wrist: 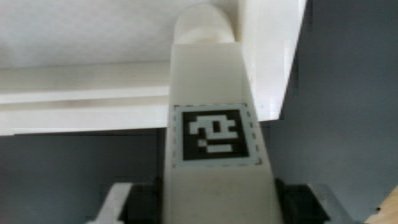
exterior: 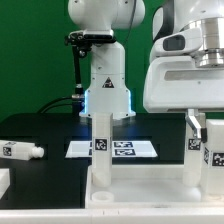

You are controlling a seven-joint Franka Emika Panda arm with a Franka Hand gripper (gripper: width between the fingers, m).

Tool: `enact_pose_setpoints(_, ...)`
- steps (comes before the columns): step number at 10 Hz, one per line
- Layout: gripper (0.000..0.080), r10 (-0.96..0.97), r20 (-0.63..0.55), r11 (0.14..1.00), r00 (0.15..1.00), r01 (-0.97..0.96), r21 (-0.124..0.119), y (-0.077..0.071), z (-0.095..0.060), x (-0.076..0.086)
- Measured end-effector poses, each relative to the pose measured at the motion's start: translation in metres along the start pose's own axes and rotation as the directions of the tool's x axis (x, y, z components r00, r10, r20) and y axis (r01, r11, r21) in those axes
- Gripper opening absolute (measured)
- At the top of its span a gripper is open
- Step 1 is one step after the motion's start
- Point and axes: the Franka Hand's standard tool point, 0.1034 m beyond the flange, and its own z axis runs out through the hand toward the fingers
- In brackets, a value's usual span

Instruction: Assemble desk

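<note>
At the exterior view's right, your fingers [wrist: 210,203] press both sides of an upright leg [wrist: 214,90], clamped, at the desk's panel [exterior: 140,192] on the black tabletop [exterior: 50,135]. Its tag [wrist: 215,133] is a black-and-white code, too blurred to read.

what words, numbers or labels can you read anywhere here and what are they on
No readable words, numbers or brand names anywhere.
Black-and-white square tags, which are patterns and not text, are on the middle leg, the gripped leg, the loose leg and the marker board.
Robot base: no legible marking.
</note>
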Motion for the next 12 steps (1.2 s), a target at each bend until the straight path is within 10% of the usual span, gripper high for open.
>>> enact_pose_setpoints(2, 0.036, -0.001, 0.014, 1.0, 1.0, 0.002, -0.002, 0.0, 0.001, -0.001)
enact_pose_setpoints(4, 0.0617, 0.029, 0.096, 1.0, 0.995, -0.029, -0.008, 0.003, -0.001, 0.005)
enact_pose_setpoints(8, 0.0648, 0.062, 0.375, 0.998, 0.925, -0.05, -0.042, 0.002, -0.004, 0.015)
enact_pose_setpoints(12, 0.064, 0.098, 0.399, 0.995, 0.912, -0.08, -0.061, 0.005, -0.005, 0.015)
